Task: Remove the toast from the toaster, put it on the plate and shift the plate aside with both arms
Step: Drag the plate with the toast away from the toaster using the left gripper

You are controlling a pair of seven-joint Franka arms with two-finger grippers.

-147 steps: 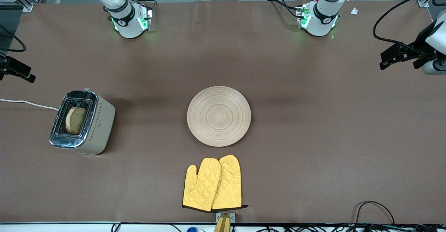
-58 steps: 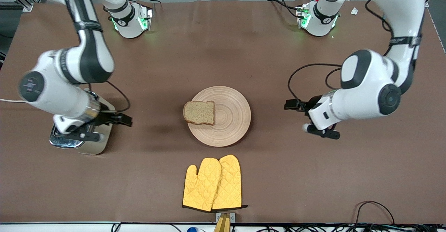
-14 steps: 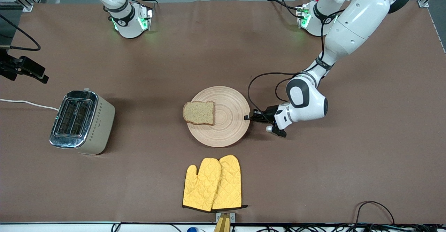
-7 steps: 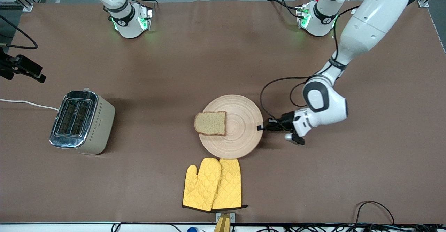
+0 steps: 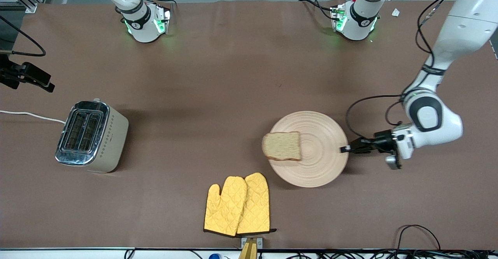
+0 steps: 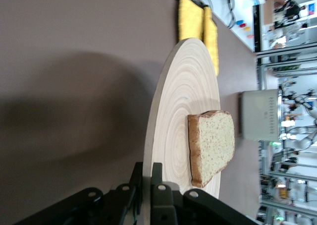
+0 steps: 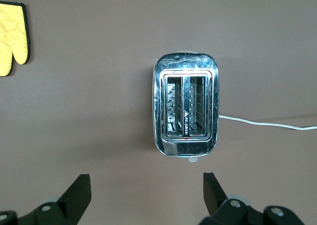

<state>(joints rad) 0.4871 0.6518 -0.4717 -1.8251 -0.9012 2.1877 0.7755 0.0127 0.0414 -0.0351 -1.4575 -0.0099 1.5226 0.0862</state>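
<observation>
**Left arm holds the plate with the toast on it**

The big brown table [image 5: 218, 76] fills the front view. The two large white robot arms with black parts stand at the top edge of it. The left arm [image 5: 443, 64] bends down over its own end of the table. The right arm waits off past its end of the table, high above the toaster.

The shiny silver and cream toaster [image 5: 91, 136] sits toward the right arm's end of the table. Both of its slots are empty, as the right wrist view shows, and a thin white cord [image 7: 267, 123] runs out from it.

The round light wooden plate with ring grooves [image 5: 323, 165] is between the middle of the table and the left arm's end. Its shadow falls on the table below it. The pair of yellow quilted oven mitts [image 5: 238, 205] lies flat, nearer to the front camera than the plate, and apart from it.

The square slice of light brown speckled toast [image 5: 282, 146] lies on the plate, at the rim on the toaster's side.

The small black left gripper [image 5: 344, 149] pinches the plate's rim tight on the side away from the toast. The right gripper [image 7: 146, 195] has its fingers spread wide and holds nothing.
</observation>
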